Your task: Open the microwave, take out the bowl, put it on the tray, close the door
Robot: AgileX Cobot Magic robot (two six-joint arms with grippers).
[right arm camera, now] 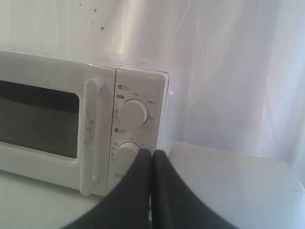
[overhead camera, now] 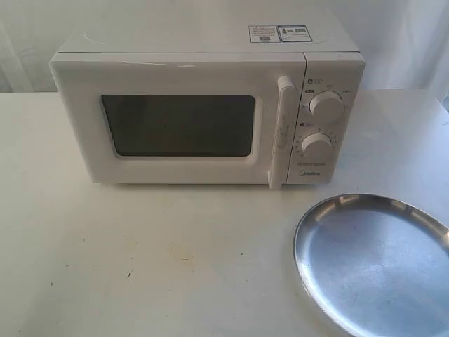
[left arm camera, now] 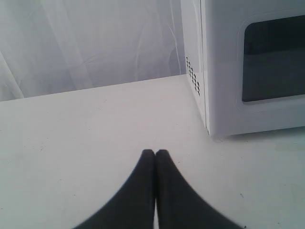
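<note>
The white microwave (overhead camera: pixel 203 112) stands at the back of the table. Its door (overhead camera: pixel 175 123) is closed, with the dark window facing me and the vertical bar handle (overhead camera: pixel 283 130) at its right side. The bowl is hidden. The steel tray (overhead camera: pixel 375 263) lies at the front right, with nothing on it. Neither gripper shows in the exterior view. My left gripper (left arm camera: pixel 155 152) is shut with nothing in it, over the table off the microwave's (left arm camera: pixel 248 67) left corner. My right gripper (right arm camera: pixel 151 152) is shut and holds nothing, in front of the lower knob (right arm camera: pixel 125 155), near the handle (right arm camera: pixel 89 138).
A white curtain (overhead camera: pixel 400 42) hangs behind and beside the table. The white tabletop (overhead camera: pixel 154 260) spreads in front of the microwave. Two round knobs (overhead camera: pixel 326 107) sit on the control panel right of the door.
</note>
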